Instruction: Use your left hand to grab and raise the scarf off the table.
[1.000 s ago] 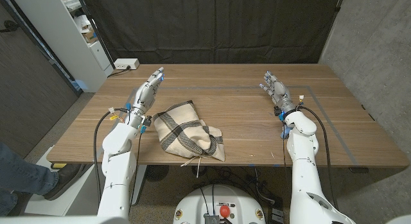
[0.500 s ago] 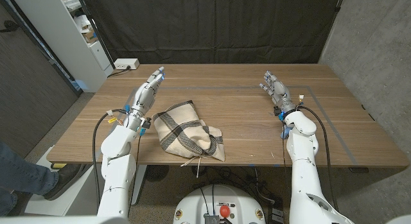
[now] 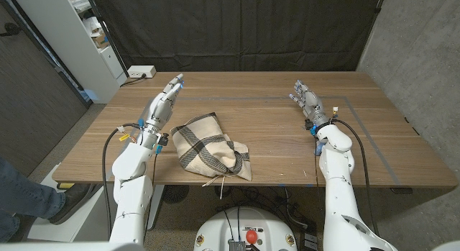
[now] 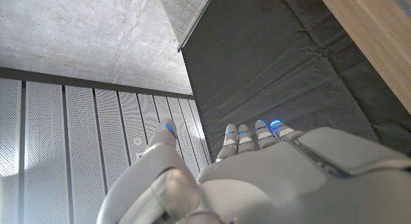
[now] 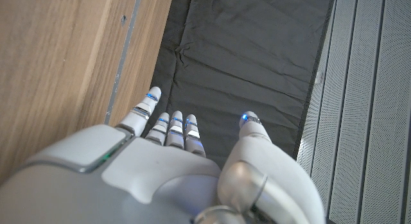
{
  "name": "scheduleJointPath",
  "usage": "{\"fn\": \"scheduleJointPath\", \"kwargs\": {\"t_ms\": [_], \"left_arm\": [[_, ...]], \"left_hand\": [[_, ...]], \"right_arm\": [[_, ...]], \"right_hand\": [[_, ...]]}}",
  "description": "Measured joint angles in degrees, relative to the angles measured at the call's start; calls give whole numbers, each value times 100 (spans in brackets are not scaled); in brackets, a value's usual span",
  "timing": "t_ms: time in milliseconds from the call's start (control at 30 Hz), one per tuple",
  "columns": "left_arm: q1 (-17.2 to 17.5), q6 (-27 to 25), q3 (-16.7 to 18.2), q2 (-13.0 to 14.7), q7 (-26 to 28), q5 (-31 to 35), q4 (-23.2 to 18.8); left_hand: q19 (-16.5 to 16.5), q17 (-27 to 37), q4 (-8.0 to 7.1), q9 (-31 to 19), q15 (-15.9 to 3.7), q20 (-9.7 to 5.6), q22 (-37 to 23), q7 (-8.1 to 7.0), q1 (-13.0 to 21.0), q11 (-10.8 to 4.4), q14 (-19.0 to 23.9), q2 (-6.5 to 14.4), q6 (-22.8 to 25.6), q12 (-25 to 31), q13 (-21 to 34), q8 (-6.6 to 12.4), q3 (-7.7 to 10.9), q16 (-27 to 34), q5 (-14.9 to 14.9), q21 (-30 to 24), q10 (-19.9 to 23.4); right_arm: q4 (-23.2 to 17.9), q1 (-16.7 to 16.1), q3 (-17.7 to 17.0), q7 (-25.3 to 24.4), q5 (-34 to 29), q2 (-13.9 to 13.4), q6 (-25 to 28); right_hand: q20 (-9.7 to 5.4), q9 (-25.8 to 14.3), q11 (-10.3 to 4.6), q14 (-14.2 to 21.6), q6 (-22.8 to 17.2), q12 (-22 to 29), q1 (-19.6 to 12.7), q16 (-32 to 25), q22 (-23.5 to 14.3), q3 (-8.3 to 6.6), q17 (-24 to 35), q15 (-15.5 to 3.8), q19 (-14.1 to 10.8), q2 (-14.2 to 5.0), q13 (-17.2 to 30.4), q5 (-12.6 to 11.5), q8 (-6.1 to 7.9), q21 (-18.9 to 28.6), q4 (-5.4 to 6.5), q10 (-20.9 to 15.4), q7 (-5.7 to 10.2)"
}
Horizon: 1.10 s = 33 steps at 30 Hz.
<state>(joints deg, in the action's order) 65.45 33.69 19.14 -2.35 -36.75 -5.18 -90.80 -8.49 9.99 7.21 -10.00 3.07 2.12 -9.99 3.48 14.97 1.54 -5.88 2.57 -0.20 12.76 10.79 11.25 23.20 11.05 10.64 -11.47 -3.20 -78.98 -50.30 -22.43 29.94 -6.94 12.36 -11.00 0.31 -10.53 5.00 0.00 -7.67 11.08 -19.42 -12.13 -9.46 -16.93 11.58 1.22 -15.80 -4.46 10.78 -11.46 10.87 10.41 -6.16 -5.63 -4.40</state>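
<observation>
A cream scarf (image 3: 210, 148) with dark stripes lies bunched on the wooden table (image 3: 273, 139), near the front edge and left of centre (a few fringe threads hang over that edge). The left hand (image 3: 162, 106) is just left of the scarf, fingers straight and stretched toward the far side, holding nothing; whether it touches the cloth is hard to tell. The right hand (image 3: 305, 98) is well apart on the right, fingers spread and empty. A white power strip (image 3: 140, 72) sits at the far left corner.
</observation>
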Motion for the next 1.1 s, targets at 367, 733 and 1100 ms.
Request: {"fn": "scheduleJointPath", "kwargs": {"t_ms": [367, 733, 1100], "left_arm": [[88, 274, -26, -24, 61, 136, -38], [226, 514, -62, 6, 40, 160, -107], [418, 683, -63, 4, 52, 215, -268]], "left_hand": [[16, 0, 22, 0, -21, 16, 0, 9, 0, -20, 22, 0, 53, 0, 0, 0, -22, 0, 0, 0, 20], [16, 0, 40, 0, -41, 15, 0, -12, 23, -20, 41, 23, 73, 0, 0, 0, -4, 0, 0, 0, 20], [16, 0, 39, 0, -19, 15, 0, -12, 23, -51, 63, 23, 72, 0, 0, 0, -4, 0, 0, 0, 51]], "right_arm": [[83, 47, -37, -21, 24, 3, -71], [73, 28, -48, -38, 44, 20, -97], [49, 14, -52, -45, 61, 23, -110]], "right_hand": [[0, 0, 0, 0, 0, 0, 0, 0, 0, 0, 0, 0, 0, 0, 0, 1, 0, 0, 0, 0, 0], [0, 0, 0, 0, 0, 0, 0, 0, 0, 0, 0, 0, 0, 0, 0, 1, 0, 0, 0, 0, 0], [0, 0, 0, 0, 0, 0, 0, 0, 0, 0, 0, 0, 0, 0, 0, 1, 0, 0, 0, 0, 0]]}}
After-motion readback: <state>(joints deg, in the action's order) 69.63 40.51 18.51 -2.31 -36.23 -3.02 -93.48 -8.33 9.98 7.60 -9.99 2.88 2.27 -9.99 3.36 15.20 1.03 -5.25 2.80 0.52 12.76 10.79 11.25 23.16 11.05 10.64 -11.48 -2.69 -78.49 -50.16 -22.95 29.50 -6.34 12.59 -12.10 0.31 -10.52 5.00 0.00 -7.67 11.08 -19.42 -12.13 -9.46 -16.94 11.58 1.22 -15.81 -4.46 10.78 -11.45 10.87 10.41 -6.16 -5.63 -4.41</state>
